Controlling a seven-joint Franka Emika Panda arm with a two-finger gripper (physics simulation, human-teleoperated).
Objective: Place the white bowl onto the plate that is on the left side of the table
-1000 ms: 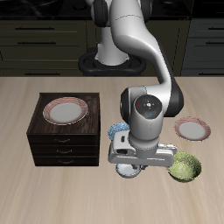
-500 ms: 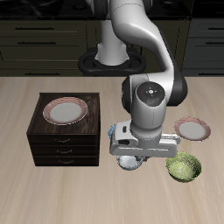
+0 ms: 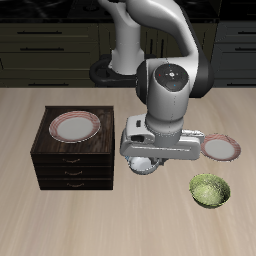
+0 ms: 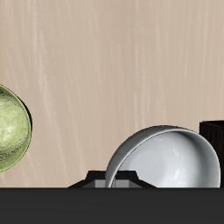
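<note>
Tool (image 3: pixel 147 166): closed on rim of white bowl (image 4: pixel 166 157), held tilted above table (image 3: pixel 60 215) | Plate (image 3: pixel 220 148) well apart | Risk: bowl slips from thin rim grip, or green bowl (image 3: pixel 211 190) is struck.

The white bowl (image 4: pixel 166 157) hangs tilted, its grey-white hollow open to the camera, its rim meeting the gripper's dark body (image 4: pixel 112 182). At the bowl's nine o'clock, well apart, lies the green bowl (image 4: pixel 12 128) on the pale wooden table (image 4: pixel 114 61). At three o'clock a dark cabinet corner (image 4: pixel 213 142) shows.
</note>
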